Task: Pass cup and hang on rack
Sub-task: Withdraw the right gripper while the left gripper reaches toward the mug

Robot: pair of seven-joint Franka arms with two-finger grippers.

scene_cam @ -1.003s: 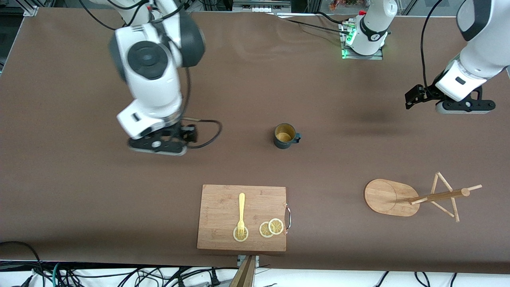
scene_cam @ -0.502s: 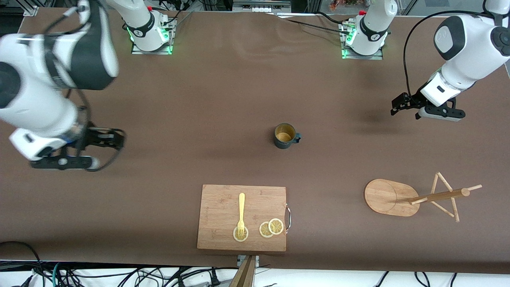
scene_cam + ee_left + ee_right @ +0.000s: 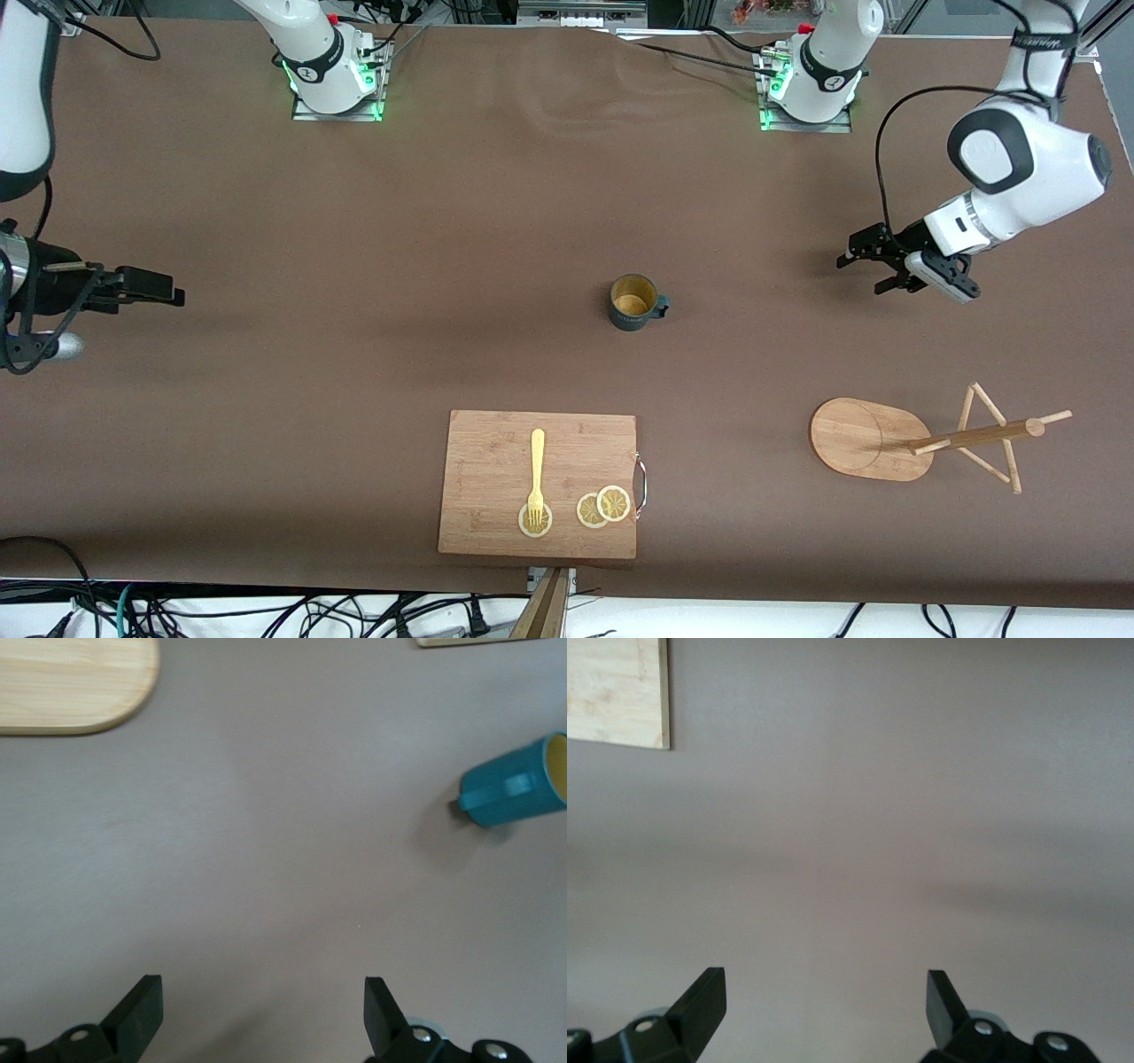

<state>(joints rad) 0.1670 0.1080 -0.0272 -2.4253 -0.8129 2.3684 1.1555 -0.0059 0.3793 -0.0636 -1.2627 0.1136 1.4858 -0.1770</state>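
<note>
You have the cup (image 3: pixel 634 302) standing upright on the bare brown desk (image 3: pixel 496 204) near its middle, mouth up, its small handle pointing toward the left arm's end. Nothing is touching it. In the left wrist view the cup (image 3: pixel 516 790) shows as a teal cylinder well apart from that gripper's fingers (image 3: pixel 140 1013).

Your left gripper (image 3: pixel 873 261) hangs over bare desk toward the left arm's end, between the cup and that edge, with its fingers spread apart and holding nothing. Your right gripper (image 3: pixel 133 285) is out over the right arm's end of the desk, well apart from the cup; in the right wrist view its fingers (image 3: pixel 702 1000) stand wide apart over empty desk surface.

The rack (image 3: pixel 921 439) sits toward the left arm's end, nearer the front camera than the cup, its oval base flat on the desk and its thin pegs angling off the post.

A cutting board (image 3: pixel 538 484) lies nearer the front camera than the cup, carrying a yellow fork (image 3: pixel 536 474) and three lemon slices (image 3: pixel 604 507).
</note>
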